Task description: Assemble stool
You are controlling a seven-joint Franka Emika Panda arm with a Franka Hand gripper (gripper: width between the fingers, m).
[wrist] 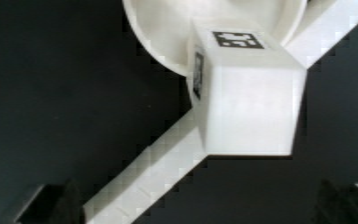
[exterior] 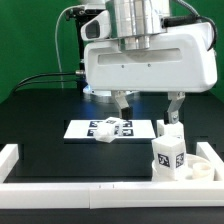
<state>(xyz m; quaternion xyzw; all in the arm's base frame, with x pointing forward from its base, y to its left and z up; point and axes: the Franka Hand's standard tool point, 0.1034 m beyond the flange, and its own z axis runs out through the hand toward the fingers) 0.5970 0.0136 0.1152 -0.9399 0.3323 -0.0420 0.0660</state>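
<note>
While the fingers [exterior: 123,104] hang spread wide, gripping nothing, above the upright leg [exterior: 168,155] standing on the round seat [exterior: 201,172], that leg seems fitted, so next comes fetching the loose leg [exterior: 108,128] on the marker board [exterior: 80,128].

The leg [wrist: 250,105] and seat [wrist: 158,35] look smooth white plastic; the table [exterior: 40,125] matt black.

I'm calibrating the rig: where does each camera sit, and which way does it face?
Exterior view: off the arm, looking over the white rail toward the arm; its open pincer shows.
Wrist view: on the wrist, looking down on the upright leg; dark fingertips show.
Shared: leg, seat, rail.
</note>
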